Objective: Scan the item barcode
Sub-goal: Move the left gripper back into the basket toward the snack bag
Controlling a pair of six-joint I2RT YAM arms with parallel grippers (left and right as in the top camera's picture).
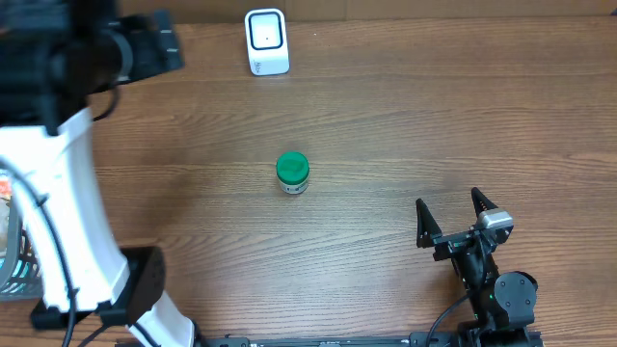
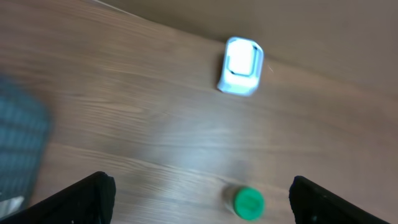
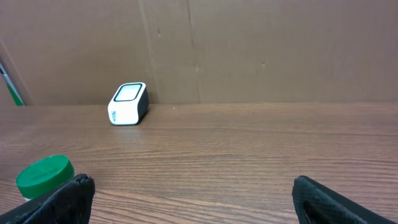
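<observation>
The item is a small jar with a green lid [image 1: 292,173], upright near the middle of the wooden table. It also shows in the left wrist view, where the jar [image 2: 249,203] is blurred, and at the left edge of the right wrist view as the jar [image 3: 43,176]. A white barcode scanner [image 1: 266,41] stands at the table's far edge; both wrist views show the scanner [image 2: 240,67] [image 3: 128,103]. My left gripper [image 2: 201,183] hangs high over the table's left part, open and empty. Low at the front right, my right gripper [image 1: 448,200] [image 3: 193,182] is open with nothing in it.
A mesh basket [image 1: 10,262] sits at the left edge of the table beside the left arm's base; its dark shape, the basket [image 2: 18,146], fills the left of the left wrist view. A brown cardboard wall [image 3: 249,50] rises behind the scanner.
</observation>
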